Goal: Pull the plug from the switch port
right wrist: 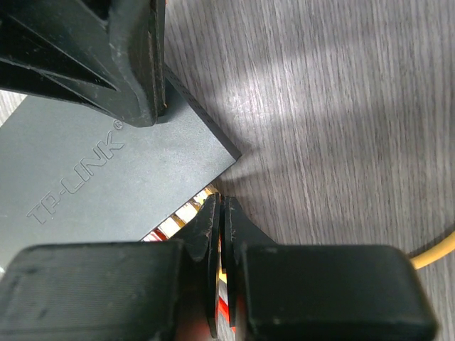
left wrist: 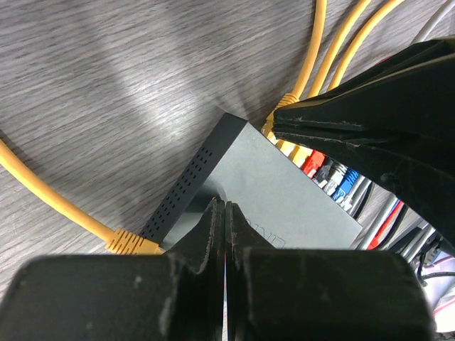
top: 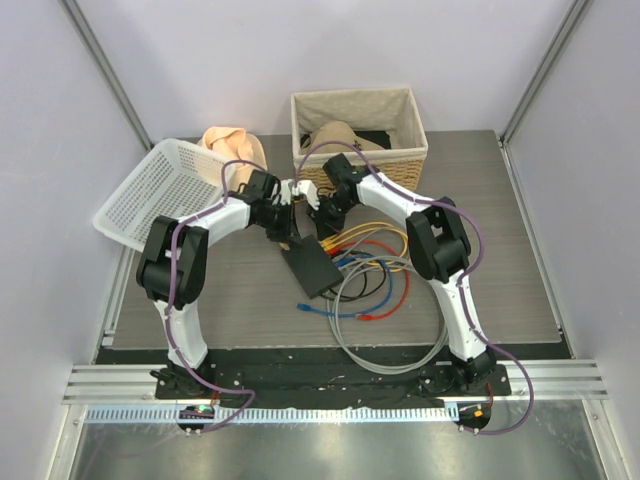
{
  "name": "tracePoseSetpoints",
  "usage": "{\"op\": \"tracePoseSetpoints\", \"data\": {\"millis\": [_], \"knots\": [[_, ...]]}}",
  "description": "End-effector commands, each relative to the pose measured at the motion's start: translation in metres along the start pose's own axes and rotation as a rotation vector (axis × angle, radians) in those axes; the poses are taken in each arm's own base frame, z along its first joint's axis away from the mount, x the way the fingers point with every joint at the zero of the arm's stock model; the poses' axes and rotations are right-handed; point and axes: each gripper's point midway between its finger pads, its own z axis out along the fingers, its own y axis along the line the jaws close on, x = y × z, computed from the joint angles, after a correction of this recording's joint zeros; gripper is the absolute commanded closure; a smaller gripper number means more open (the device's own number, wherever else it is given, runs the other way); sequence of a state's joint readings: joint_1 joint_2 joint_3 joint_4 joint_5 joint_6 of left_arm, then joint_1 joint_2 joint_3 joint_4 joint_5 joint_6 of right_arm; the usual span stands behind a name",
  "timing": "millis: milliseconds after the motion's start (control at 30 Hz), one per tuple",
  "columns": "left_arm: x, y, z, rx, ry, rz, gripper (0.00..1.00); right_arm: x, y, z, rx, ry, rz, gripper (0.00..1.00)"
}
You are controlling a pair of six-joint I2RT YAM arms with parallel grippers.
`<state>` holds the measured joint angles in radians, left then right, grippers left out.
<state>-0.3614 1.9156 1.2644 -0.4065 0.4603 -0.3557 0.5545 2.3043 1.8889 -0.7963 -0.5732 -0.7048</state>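
The switch (top: 314, 266) is a flat black box lying on the table; it also shows in the left wrist view (left wrist: 284, 199) and, with a TP-LINK label, in the right wrist view (right wrist: 106, 170). Yellow, red, blue and grey plugs (left wrist: 323, 167) sit in a row along its port edge. My left gripper (left wrist: 226, 213) is shut, with its tips resting on the switch's top near one end. My right gripper (right wrist: 219, 213) is shut, with its tips at the corner-most yellow plug (left wrist: 274, 126) on the port edge. I see nothing clamped between its fingers.
Yellow, red, blue and grey cables (top: 375, 270) spread right of the switch. A loose yellow plug (left wrist: 124, 241) lies by its far end. A wicker basket (top: 410, 150) stands at the back. A white plastic basket (top: 160, 190) and a peach cloth (top: 230, 140) are at back left.
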Motion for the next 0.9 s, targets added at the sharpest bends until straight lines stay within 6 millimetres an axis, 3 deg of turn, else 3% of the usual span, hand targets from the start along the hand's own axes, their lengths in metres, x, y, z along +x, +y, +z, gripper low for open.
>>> {"op": "tracePoseSetpoints", "data": {"millis": [0, 533, 867], "knots": [[0.051, 0.039, 0.015, -0.151, 0.145, 0.033, 1.00, 0.082, -0.010, 0.014, 0.082, 0.291, 0.061, 0.94], [0.055, 0.041, 0.010, -0.161, 0.146, 0.043, 1.00, 0.105, -0.024, 0.001, 0.172, 0.328, 0.104, 0.97], [0.056, 0.042, 0.011, -0.162, 0.147, 0.042, 1.00, 0.124, -0.048, -0.018, 0.280, 0.380, 0.141, 0.99]]}}
